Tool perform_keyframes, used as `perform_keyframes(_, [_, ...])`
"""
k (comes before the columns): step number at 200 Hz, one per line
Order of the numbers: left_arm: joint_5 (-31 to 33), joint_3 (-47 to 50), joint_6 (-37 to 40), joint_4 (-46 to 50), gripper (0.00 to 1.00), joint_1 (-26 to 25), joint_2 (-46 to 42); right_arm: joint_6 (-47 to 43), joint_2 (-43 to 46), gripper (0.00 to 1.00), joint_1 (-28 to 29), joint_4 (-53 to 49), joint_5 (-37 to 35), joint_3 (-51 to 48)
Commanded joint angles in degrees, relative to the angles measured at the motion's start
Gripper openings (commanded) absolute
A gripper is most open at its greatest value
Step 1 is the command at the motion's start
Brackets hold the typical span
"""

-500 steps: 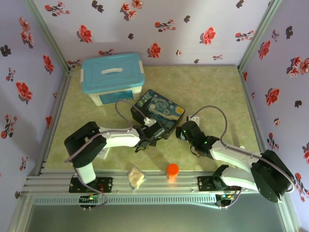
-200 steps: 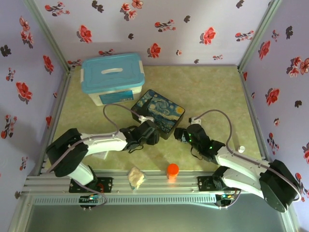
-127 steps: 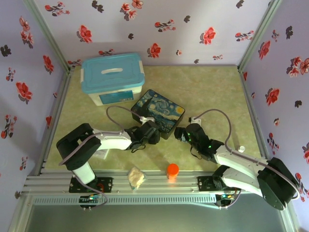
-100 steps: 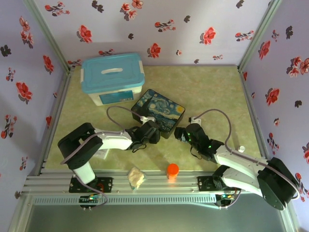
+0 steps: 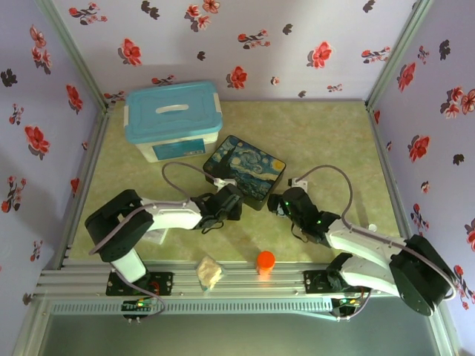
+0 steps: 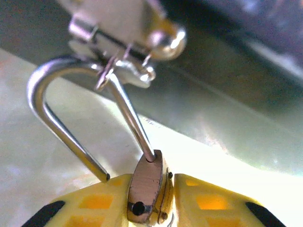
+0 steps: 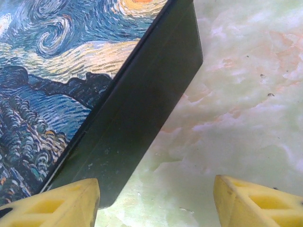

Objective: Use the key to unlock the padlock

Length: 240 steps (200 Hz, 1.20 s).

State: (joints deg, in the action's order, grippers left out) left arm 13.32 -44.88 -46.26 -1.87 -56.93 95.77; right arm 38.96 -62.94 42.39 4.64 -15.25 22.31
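The padlock point(image 6: 147, 191) is hooked by its shackle point(image 6: 57, 113) through the hasp point(image 6: 123, 33) of the tin point(image 5: 245, 169). Its long axis slants up-left in the left wrist view, with the shackle pointing away from the left gripper point(image 6: 151, 208), whose pads point(image 6: 90, 208) pinch the brass body. The right gripper point(image 7: 156, 198) is spread beside the tin's corner. The table point(image 5: 326, 141) is pale green marble, and the walls point(image 5: 297, 37) are lilac with red flowers.

Table point(image 5: 319, 141): pale green marbled top. Blue-lidded box point(image 5: 174, 119) sits at the far left corner. Painted tin point(image 5: 249, 169) lies near the centre, askew to the edges. Orange cap point(image 5: 265, 259) and crumpled pale wad point(image 5: 209, 272) sit at the near edge, apart.
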Motion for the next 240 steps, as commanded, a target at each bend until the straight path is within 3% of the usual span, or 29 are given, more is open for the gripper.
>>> perform_keyframes(1, [2.2, -2.4, 0.7, 12.9, 0.18, 0.4, 0.9, -1.4, -0.5, 0.64, -0.3, 0.2, -1.8, 2.3])
perform_keyframes(19, [2.3, -2.8, 1.0, 14.7, 0.11, 0.3, 1.3, -1.3, -0.1, 0.64, -0.2, 0.2, -1.9, 2.2])
perform_keyframes(97, [11.1, -11.2, 2.7, 30.9, 0.14, -1.8, 7.3, -0.8, 0.7, 0.64, -0.4, -1.0, -1.8, 1.5])
perform_keyframes(132, [12.6, -9.9, 2.7, 30.8, 0.17, -1.8, 6.4, 0.4, 3.6, 0.64, -0.4, -0.1, 0.2, 0.4])
perform_keyframes(148, [14.0, -10.3, 2.8, 31.6, 0.25, -1.9, 6.7, 0.8, 5.7, 0.64, -0.3, 1.5, 1.5, -0.9])
perform_keyframes(206, [15.9, -12.6, 3.2, 31.4, 0.19, -3.6, 9.9, 0.3, 8.8, 0.65, -0.3, -1.7, 0.1, -2.4])
perform_keyframes(240, [18.7, -16.3, 2.9, 36.6, 0.2, -5.3, 11.7, 1.5, 9.0, 0.65, -0.3, -1.8, 0.5, -3.2])
